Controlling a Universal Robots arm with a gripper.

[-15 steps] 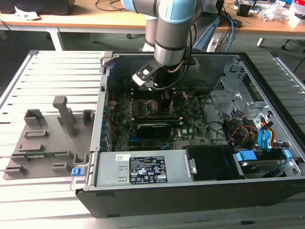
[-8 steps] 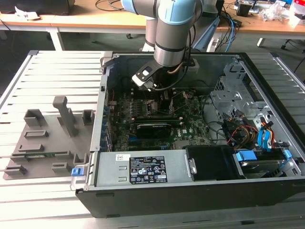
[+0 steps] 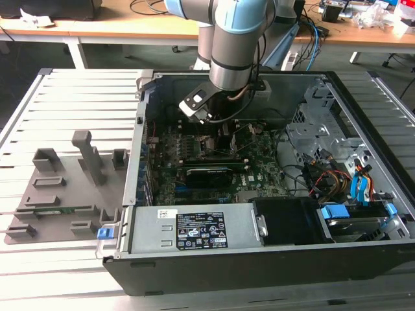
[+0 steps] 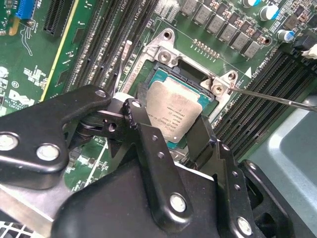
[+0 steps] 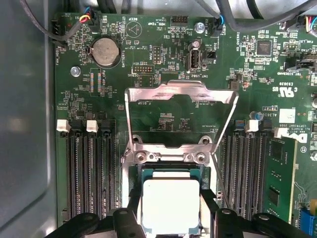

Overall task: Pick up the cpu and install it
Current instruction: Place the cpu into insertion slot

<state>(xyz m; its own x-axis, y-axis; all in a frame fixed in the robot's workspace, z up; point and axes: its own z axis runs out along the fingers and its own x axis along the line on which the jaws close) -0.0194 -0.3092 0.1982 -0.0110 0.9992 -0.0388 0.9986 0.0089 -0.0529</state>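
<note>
Biggest thing is the slatted metal table (image 3: 65, 97), with an open black desktop PC case (image 3: 194, 272) lying on it. The grey-and-blue robot arm (image 3: 237, 45) reaches straight down into the case. On the exterior view's left, just beside the case, sits a grey fixture plate (image 3: 58, 194) with blocks and posts on it.

Inside the case there's the green motherboard (image 5: 163, 119), with black memory slots (image 5: 89, 168) on both sides of the CPU socket (image 4: 168, 74). The black gripper (image 4: 171, 116) is down at the socket, and its two fingers (image 4: 143, 129) are on either side of the cpu (image 4: 176, 111), but it's not clamped on the chip. The metal load plate (image 5: 181, 94) is flipped up and open, and the thin latch lever (image 4: 277, 99) sticks out to one side.

The cpu (image 5: 171, 206) is right over the socket opening, silver top facing up. Can't tell if it's fully seated or just above the socket. The round coin battery (image 5: 105, 52) sits further up the board.
</note>
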